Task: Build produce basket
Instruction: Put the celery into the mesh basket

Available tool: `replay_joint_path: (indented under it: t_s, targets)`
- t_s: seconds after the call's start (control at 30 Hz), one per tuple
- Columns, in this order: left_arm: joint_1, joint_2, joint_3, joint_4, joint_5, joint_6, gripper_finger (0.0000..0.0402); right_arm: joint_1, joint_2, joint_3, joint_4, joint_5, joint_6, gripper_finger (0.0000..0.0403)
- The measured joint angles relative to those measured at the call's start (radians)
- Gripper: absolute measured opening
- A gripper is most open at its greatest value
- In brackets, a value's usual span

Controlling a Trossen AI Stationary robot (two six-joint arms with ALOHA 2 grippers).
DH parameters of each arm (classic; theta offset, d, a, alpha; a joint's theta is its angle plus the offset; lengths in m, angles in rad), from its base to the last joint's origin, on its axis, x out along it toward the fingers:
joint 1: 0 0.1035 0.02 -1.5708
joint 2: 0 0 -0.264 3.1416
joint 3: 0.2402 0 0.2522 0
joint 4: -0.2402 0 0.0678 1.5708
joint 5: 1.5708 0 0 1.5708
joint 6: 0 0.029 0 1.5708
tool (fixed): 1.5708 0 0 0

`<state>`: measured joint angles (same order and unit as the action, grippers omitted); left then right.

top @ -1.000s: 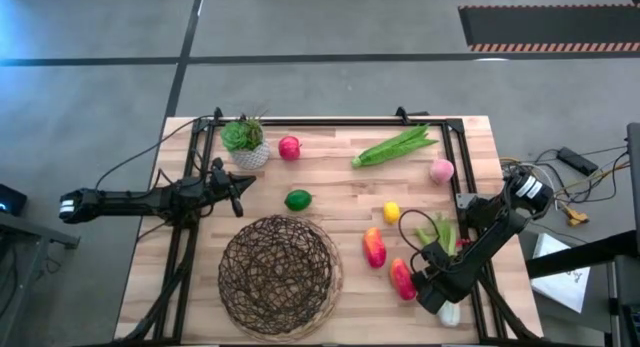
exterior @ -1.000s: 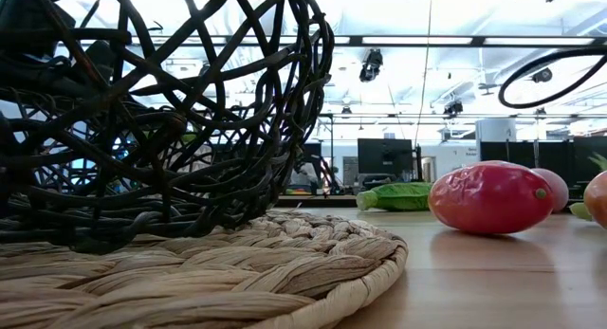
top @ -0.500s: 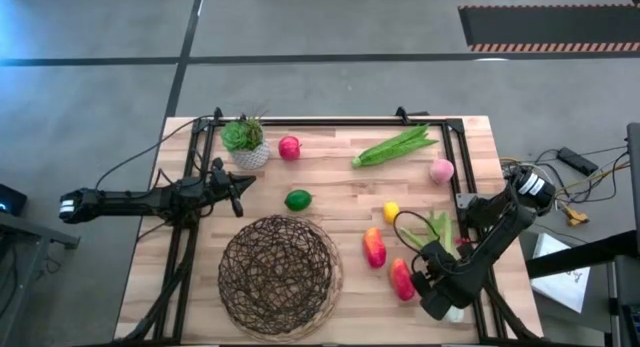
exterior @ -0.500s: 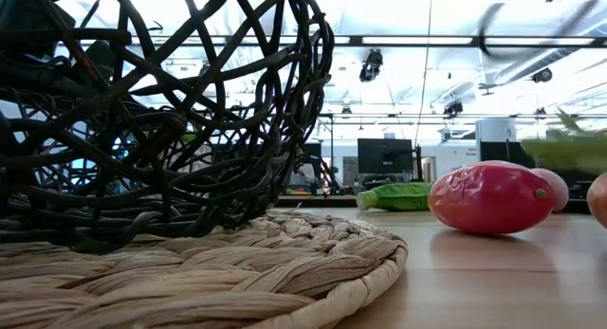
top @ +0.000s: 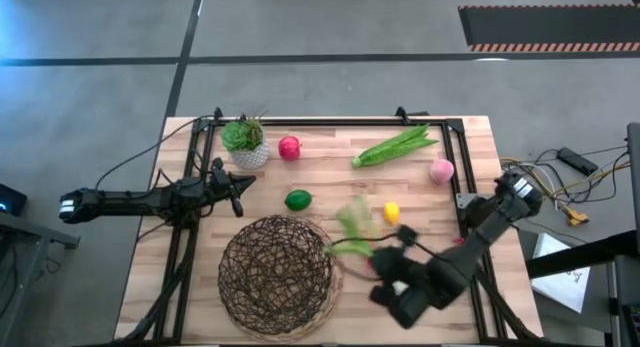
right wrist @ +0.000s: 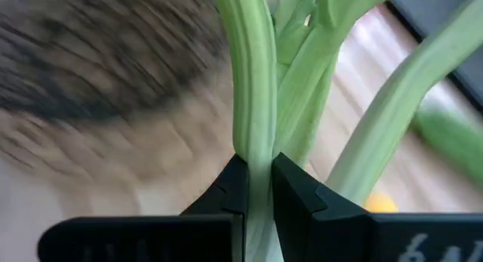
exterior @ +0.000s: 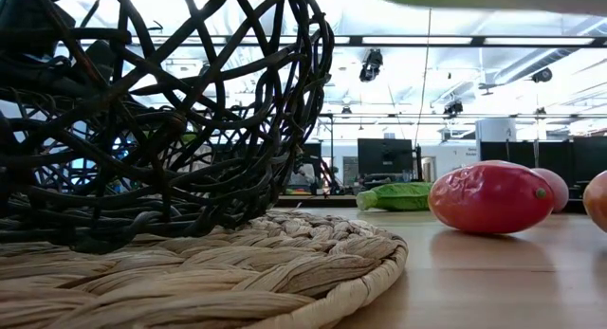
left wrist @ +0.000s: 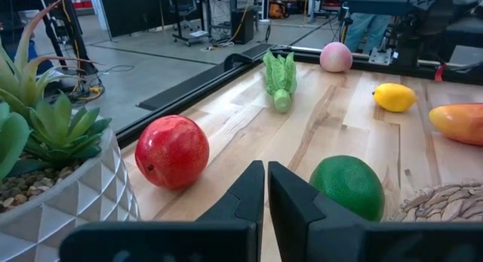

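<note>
A: Where's the leek (right wrist: 253,103)?

B: I've got it pinched in the right gripper (right wrist: 256,188), just beside the basket (top: 277,274) rim. Left gripper (left wrist: 266,188) sits pressed together near the lime (left wrist: 348,186).

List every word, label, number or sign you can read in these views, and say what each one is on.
No text can be read in any view.
The red-and-white striped strip on the floor beyond the table is a marking, with no words on it.
The monitors in the room behind the table are dark and show nothing legible.
The produce, the basket and the white plant pot carry no labels.
</note>
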<state>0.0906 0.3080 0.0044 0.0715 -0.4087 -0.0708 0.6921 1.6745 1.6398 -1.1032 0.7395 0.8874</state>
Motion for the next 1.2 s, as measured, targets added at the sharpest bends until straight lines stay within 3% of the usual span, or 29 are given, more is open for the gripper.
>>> replay_joint_path:
  t_s: [0.07, 0.17, 0.3, 0.57, 0.73, 1.2]
  targets:
    - [0.0, 0.0, 0.0, 0.0, 0.0, 0.0, 0.0004, -0.049, 0.029, 0.037, 0.22, -0.025, -0.27, 0.0024]
    - [0.0, 0.0, 0.0, 0.0, 0.0, 0.0, 0.0004, -0.116, 0.088, 0.089, 0.563, -0.151, -0.643, 0.0024]
    - [0.0, 0.0, 0.0, 0.0, 0.0, 0.0, 0.0004, -0.199, 0.193, 0.198, 0.824, -0.402, -0.92, 0.0024]
    - [0.0, 0.0, 0.0, 0.0, 0.0, 0.0, 0.0004, -0.342, 0.489, 0.516, 0.652, -0.621, -1.003, 0.0024]
    - [0.0, 0.0, 0.0, 0.0, 0.0, 0.0, 0.0004, -0.37, 0.664, 0.719, 0.474, -0.635, -1.006, 0.0024]
    - [0.0, 0.001, 0.0, 0.0, 0.0, 0.0, 0.0004, -0.403, 0.684, 0.619, 0.485, -0.618, -0.946, 0.0035]
